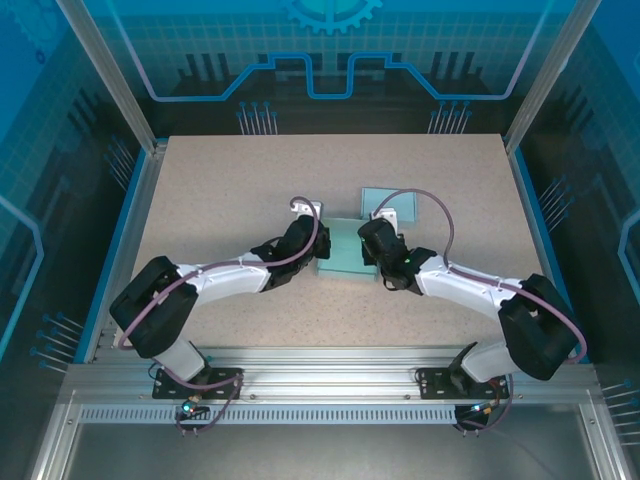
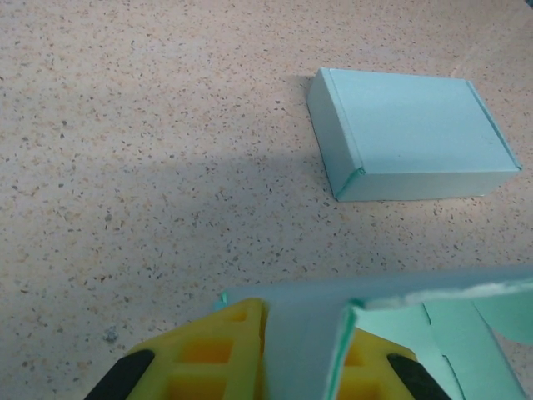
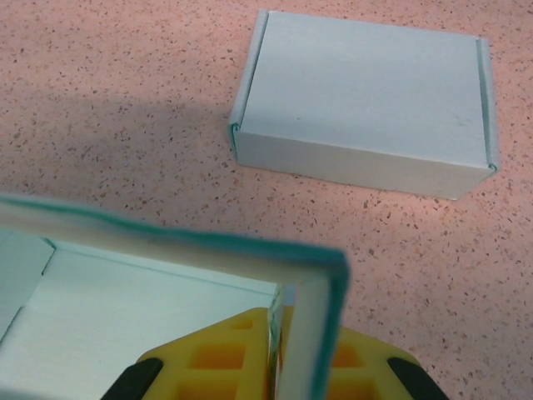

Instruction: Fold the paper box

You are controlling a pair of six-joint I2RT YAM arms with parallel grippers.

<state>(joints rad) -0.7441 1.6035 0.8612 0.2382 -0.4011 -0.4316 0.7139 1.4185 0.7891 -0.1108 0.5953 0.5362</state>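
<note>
The paper box [image 1: 340,258] lies open-topped and part-formed at about the centre of the table [image 1: 230,180], directly between the two arms. Its long axis appears to run left to right, parallel to the near edge, with the raised far wall crossing both wrist views. The left end effector [image 2: 291,357] is nearly closed, its yellow fingers pinching the upright end wall on the box's left side. The right end effector [image 3: 281,343] is likewise closed down on the opposite end wall, which shows as a thin sheet between its fingers. The box therefore lies inward of each end effector, to the right of the left one and to the left of the right one, and neither arm is markedly nearer. A second, closed box [image 1: 400,197] sits toward the far edge, right of centre. It is near the work but apart from it, with bare table between. In my judgement this is the only obstruction: any push toward the far edge, particularly by the right arm, could strike it.
</note>
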